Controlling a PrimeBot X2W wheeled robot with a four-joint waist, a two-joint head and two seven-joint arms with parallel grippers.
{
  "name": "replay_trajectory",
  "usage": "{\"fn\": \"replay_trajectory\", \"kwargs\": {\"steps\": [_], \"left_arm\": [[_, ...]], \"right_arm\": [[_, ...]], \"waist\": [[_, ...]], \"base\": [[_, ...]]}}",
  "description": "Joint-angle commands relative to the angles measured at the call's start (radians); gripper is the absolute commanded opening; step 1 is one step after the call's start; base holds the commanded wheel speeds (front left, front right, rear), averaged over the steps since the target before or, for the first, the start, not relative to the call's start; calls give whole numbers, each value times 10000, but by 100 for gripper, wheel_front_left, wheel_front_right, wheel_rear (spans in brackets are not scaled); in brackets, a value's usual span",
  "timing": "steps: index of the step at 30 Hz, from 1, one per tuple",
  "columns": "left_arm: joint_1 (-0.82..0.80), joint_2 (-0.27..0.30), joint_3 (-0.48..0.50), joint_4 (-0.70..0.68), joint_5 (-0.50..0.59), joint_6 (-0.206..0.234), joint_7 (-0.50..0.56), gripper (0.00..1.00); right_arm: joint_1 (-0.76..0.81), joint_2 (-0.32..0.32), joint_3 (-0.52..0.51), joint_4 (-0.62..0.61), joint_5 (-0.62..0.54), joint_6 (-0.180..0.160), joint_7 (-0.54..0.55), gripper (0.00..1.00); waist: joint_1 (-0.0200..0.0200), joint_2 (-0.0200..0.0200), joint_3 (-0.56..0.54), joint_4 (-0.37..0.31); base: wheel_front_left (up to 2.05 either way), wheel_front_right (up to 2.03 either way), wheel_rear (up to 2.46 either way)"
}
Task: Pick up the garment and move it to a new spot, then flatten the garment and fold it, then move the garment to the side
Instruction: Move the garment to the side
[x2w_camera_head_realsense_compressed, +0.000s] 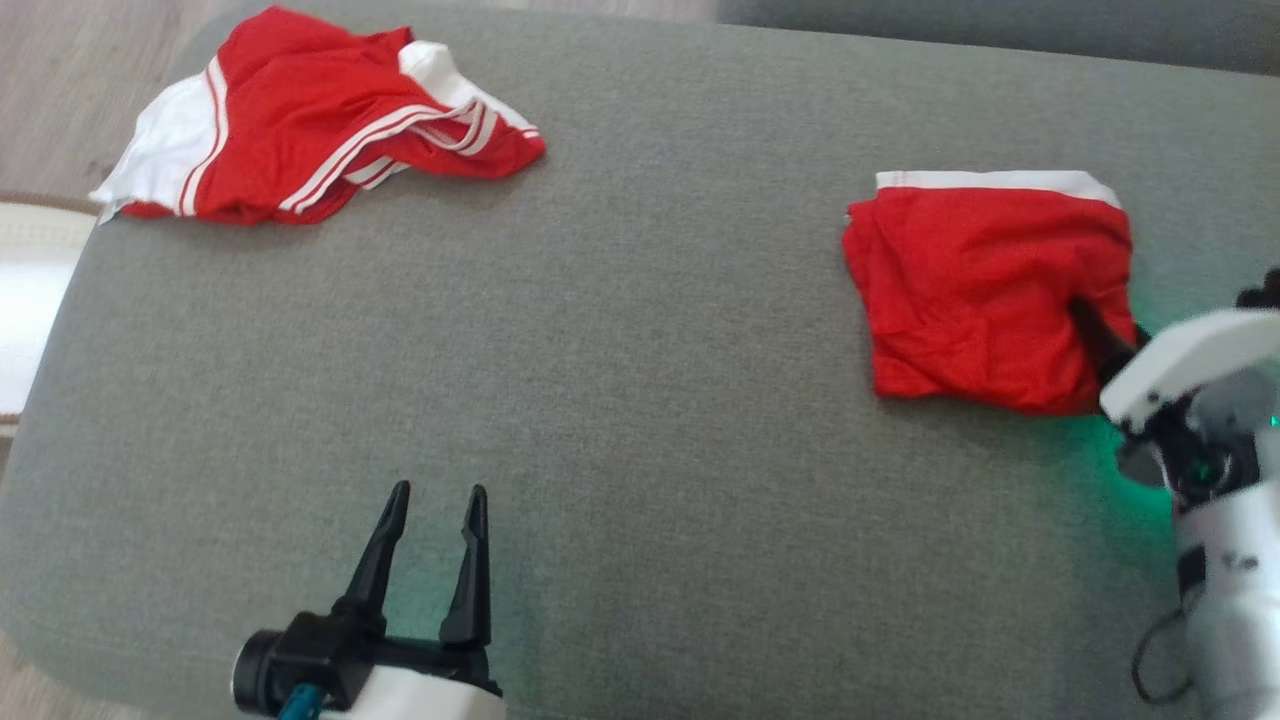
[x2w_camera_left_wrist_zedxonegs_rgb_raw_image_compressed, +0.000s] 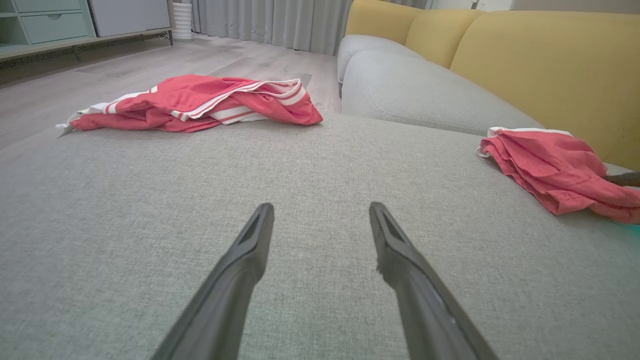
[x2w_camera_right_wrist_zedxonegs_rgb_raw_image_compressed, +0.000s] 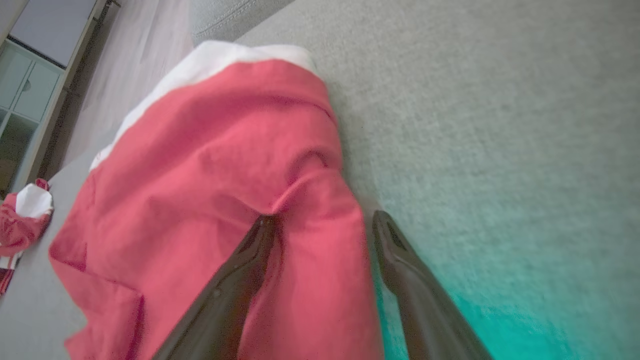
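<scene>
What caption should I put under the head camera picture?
Right gripper, jaws open, at the folded red garment; a crumpled striped garment far left on the cushion.

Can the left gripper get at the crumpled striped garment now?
Probably yes: the left gripper stands open, and only bare grey cushion lies between it and the crumpled striped garment.

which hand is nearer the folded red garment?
Right. The right hand is at the folded red garment, open, one finger on the cloth and the other just off its edge. The left hand is open over bare cushion, well apart from it.
</scene>
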Motion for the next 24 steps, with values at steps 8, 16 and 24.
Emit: {"fn": "replay_trajectory", "kwargs": {"steps": [8,16,24], "left_arm": [[-432,-15,204,-374,-94,197,-53,100],[-1053,1,201,-505,360,-132,-53,100],[-1303,168,457,-481,641,-328,-53,100]], "right_arm": [[-1231,-238,86,75,-331,-7,-79,0],[-2120,-3051,103,-13,-4365,-7,-467,0],[-2882,-3993,-1199,21,-6227,-7,-421,0]], "waist": [[-1,0,413,-491],[-1,0,1541,-1458],[-1,0,2310,-1814]], "base": [[0,0,0],[0,0,0],[0,0,0]]}}
